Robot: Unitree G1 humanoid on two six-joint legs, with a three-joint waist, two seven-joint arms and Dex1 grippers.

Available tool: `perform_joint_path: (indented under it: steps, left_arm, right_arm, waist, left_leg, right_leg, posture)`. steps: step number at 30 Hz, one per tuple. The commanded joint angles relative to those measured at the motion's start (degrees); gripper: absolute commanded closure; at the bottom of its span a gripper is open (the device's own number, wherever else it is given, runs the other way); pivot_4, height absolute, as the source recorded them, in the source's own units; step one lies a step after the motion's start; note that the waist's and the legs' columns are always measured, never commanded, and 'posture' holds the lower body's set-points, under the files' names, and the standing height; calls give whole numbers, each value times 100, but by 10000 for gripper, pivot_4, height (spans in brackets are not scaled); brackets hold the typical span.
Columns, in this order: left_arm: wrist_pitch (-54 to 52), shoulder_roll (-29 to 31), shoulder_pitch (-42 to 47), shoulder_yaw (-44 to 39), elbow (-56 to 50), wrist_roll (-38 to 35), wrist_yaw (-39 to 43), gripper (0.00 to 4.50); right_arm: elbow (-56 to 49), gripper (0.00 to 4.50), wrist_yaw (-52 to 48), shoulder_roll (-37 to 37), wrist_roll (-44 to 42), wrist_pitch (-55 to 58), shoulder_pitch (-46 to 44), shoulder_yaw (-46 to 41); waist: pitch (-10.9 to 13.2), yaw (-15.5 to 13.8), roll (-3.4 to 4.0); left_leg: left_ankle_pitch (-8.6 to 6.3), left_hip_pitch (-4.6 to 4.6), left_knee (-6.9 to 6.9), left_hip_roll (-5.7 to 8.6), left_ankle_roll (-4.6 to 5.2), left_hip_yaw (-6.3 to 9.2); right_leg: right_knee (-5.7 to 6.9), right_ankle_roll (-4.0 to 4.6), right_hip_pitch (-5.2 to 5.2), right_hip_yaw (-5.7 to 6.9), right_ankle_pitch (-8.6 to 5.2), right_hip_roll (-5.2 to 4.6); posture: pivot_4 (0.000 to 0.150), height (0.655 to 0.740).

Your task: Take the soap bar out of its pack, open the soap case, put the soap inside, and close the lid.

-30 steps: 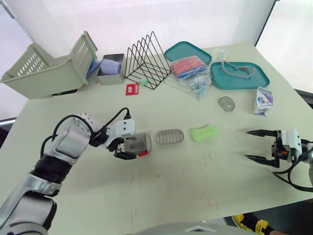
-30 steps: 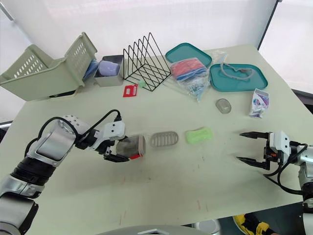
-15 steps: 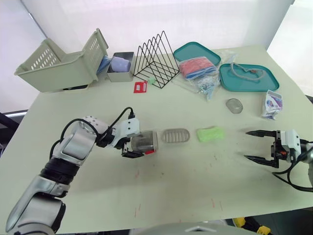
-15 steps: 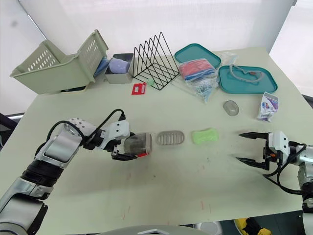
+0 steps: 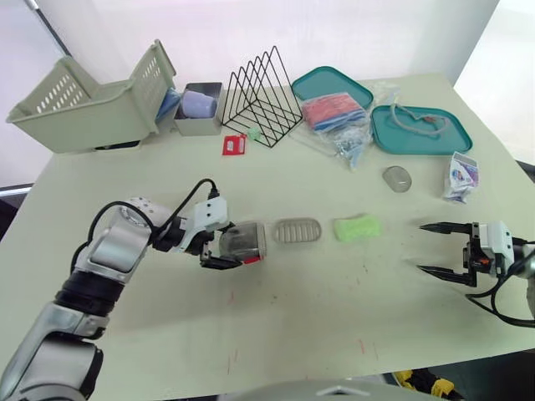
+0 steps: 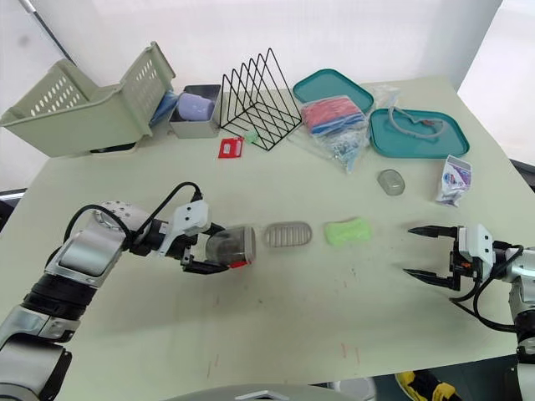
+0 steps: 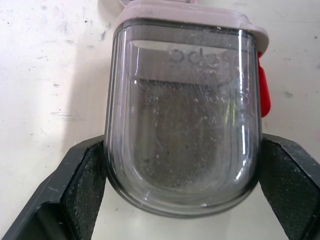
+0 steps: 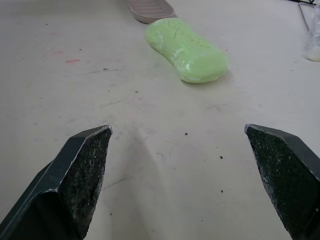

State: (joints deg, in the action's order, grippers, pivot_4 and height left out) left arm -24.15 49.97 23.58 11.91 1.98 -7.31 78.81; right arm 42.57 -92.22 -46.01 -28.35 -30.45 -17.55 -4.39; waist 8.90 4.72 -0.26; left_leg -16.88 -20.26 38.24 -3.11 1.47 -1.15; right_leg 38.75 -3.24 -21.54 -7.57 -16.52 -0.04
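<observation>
left eye view: barely anything has changed over the last second. the whole picture has slid, which is camera motion; the items keep their layout on the table (image 5: 318,326). left gripper (image 5: 231,249) still sits low over the table with the soap case (image 5: 247,241) clamped, maybe a touch nearer the grey slotted insert (image 5: 297,230). judgement: no real progress in this stretch. unpacking looks done, loading the soap is still to come.

soap bar (image 5: 357,227) lies bare on the table, just beside the insert, between it and the right gripper (image 5: 421,246). what looks like its empty pack (image 5: 457,174) lies well apart, near the far right edge.

left wrist view: both pads (image 7: 85,190) press the clear tub's two sides, a firm pinch. can't tell whether the lid is on or off.

right wrist view: fingers (image 8: 80,170) are spread wide, holding and touching nothing, aimed at the soap from a distance.
</observation>
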Motion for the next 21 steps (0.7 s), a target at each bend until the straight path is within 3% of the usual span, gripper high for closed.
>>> perform_joint_path:
  steps: [1, 8, 16, 21]
  left_arm:
    - [-25, 240, -151, -177, 3, -151, 115, 7]
    - [-222, 133, -149, -1098, -617, -1074, -136, 7]
    - [-460, -263, -786, -1701, -1704, -1688, -977, 7]
    - [-985, -644, -1261, -2050, -2606, -2443, -1568, 7]
  right_arm:
    - [-137, 0, -28, -96, -83, 33, -139, -66]
    - [-709, 0, -28, -194, -107, 547, -494, 192]
    - [-1494, 0, -28, -213, 74, 1201, -702, 491]
    - [-1948, 0, -26, -249, 313, 1806, -974, 645]
  waist:
    - [12, 24, -10]
    - [93, 44, -30]
    - [98, -91, -37]
    - [99, -131, -37]
  left_leg:
    - [0, -8, 1, -1, 0, 2]
    - [1, -48, 15, -4, -2, 19]
    - [2, -77, 10, -5, -5, 35]
    - [7, -118, 19, -6, -13, 56]
  right_leg:
    - [1, 0, -8, 2, 0, 0]
    - [6, -1, -35, 23, 2, -6]
    - [6, 0, -58, 44, 2, -17]
    - [16, -3, -94, 59, 5, -49]
  posture:
    - [1500, 7400]
    - [1500, 7400]
    - [1500, 7400]
    - [1500, 7400]
